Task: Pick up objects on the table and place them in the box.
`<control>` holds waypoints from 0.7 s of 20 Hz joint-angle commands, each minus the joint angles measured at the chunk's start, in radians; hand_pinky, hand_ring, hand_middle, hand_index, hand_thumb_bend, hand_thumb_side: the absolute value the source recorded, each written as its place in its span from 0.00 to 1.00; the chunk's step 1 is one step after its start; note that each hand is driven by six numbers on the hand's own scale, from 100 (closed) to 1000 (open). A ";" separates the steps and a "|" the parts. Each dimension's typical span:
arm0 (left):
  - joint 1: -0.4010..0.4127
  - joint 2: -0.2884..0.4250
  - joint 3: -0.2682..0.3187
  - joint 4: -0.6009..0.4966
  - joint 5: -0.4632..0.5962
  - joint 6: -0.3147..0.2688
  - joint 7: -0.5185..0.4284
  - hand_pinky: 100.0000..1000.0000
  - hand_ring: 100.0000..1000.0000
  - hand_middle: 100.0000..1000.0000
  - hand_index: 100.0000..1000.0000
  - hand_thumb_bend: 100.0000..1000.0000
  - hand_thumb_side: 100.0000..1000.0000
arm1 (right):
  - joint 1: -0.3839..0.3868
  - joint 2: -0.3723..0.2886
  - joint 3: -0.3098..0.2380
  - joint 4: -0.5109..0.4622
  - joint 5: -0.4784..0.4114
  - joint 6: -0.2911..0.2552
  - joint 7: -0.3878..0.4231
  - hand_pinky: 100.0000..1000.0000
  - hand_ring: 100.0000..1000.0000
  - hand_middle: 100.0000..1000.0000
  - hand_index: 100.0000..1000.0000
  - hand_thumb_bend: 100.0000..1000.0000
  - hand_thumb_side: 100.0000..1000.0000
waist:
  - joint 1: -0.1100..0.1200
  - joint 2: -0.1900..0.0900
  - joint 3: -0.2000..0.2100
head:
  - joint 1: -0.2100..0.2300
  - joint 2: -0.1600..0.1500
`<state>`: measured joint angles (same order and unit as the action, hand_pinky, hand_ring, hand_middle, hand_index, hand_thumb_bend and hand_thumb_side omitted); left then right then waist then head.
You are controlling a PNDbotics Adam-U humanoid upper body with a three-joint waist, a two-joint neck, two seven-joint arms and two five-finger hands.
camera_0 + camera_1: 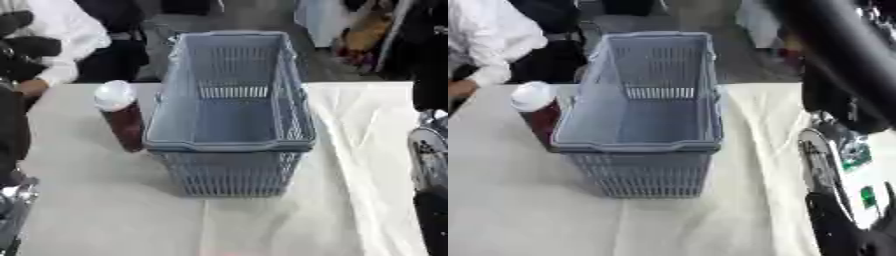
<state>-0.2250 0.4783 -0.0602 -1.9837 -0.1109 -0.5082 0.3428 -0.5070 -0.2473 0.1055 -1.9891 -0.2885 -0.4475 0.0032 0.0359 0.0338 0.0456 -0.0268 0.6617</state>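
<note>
A grey slatted box stands upright in the middle of the bench, which is covered with a pale cloth. A dark red bottle with a white cap stands upright just beside the box's left wall, touching or nearly touching it. The robot's right arm shows at the right edge, well apart from box and bottle; its hand cannot be made out clearly, so its fingers cannot be judged. The left hand cannot be made out clearly either.
</note>
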 commanded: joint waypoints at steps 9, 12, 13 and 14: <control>-0.005 0.014 0.015 -0.016 -0.009 -0.001 -0.018 0.68 0.63 0.79 0.85 0.81 1.00 | -0.004 -0.018 0.003 -0.011 -0.005 0.004 0.022 0.23 0.44 0.56 0.79 0.00 1.00 | -0.002 -0.003 0.010 | 0.033 -0.016; -0.005 0.033 0.036 -0.016 -0.045 0.030 -0.055 0.76 0.69 0.82 0.87 0.88 1.00 | -0.004 -0.018 0.003 -0.011 -0.004 0.011 0.025 0.22 0.44 0.56 0.79 0.00 1.00 | -0.004 -0.003 0.015 | 0.037 -0.023; -0.005 0.059 0.042 -0.016 -0.063 0.057 -0.080 0.78 0.70 0.83 0.87 0.92 1.00 | -0.003 -0.020 0.004 -0.011 -0.003 0.014 0.029 0.22 0.44 0.56 0.79 0.00 1.00 | -0.002 -0.005 0.017 | 0.037 -0.022; -0.007 0.089 0.045 -0.016 -0.079 0.088 -0.108 0.80 0.72 0.84 0.87 0.94 1.00 | -0.001 -0.022 0.006 -0.011 -0.002 0.017 0.032 0.22 0.44 0.56 0.79 0.00 1.00 | 0.000 -0.008 0.019 | 0.037 -0.020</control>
<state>-0.2220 0.5185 -0.0348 -1.9837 -0.1707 -0.4425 0.2567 -0.5049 -0.2525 0.1118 -1.9891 -0.2888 -0.4348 0.0315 0.0343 0.0384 0.0640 0.0005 0.6527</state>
